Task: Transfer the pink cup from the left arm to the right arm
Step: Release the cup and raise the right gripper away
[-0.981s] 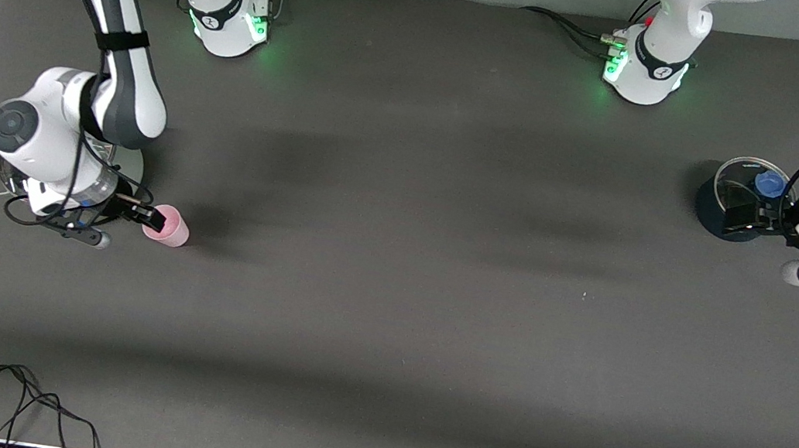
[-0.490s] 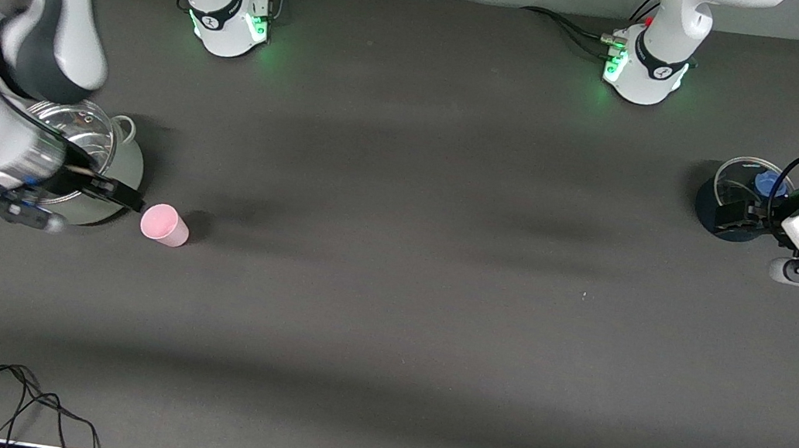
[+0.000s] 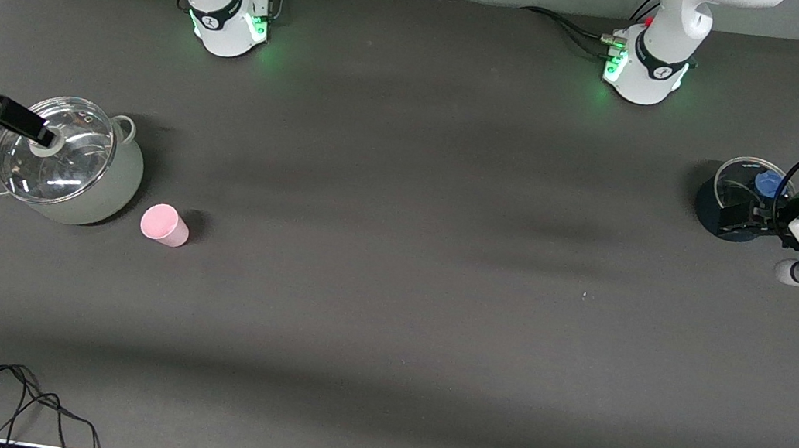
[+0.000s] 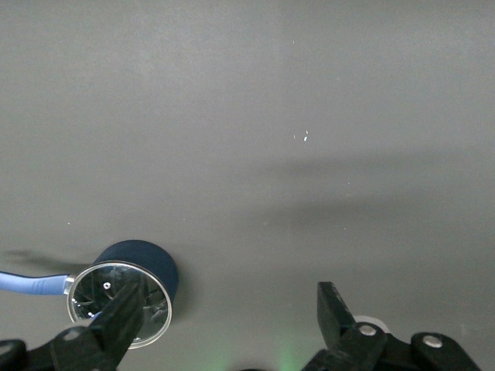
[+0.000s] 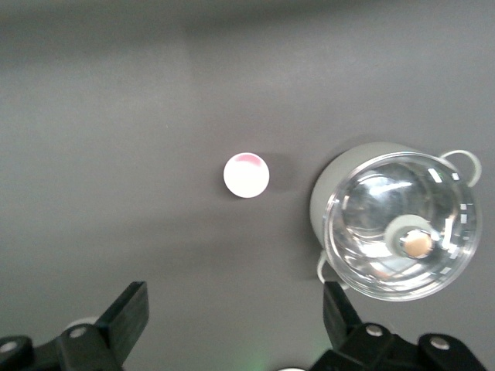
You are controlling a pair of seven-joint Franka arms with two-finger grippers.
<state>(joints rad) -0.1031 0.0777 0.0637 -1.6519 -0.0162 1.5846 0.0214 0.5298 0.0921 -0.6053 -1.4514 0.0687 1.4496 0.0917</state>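
Pink cup (image 3: pixel 164 224) is placed upright on the table (image 3: pixel 386 316), just beside the grey pot (image 3: pixel 68 162), with wide bare surface around; right gripper (image 3: pixel 16 117) is spread open over the pot; left gripper (image 3: pixel 740 217) is parted, empty, over the dark pot (image 3: pixel 731 199)

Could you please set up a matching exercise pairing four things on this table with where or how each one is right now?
Things:
1. pink cup
2. grey pot
3. dark blue pot
4. right gripper

Places or states:
A. under the left gripper, at the left arm's end of the table
B. fingers open, over the glass lid
C. standing free on the table beside the grey pot
D. covered by a glass lid, at the right arm's end

Pairs: 1-C, 2-D, 3-A, 4-B
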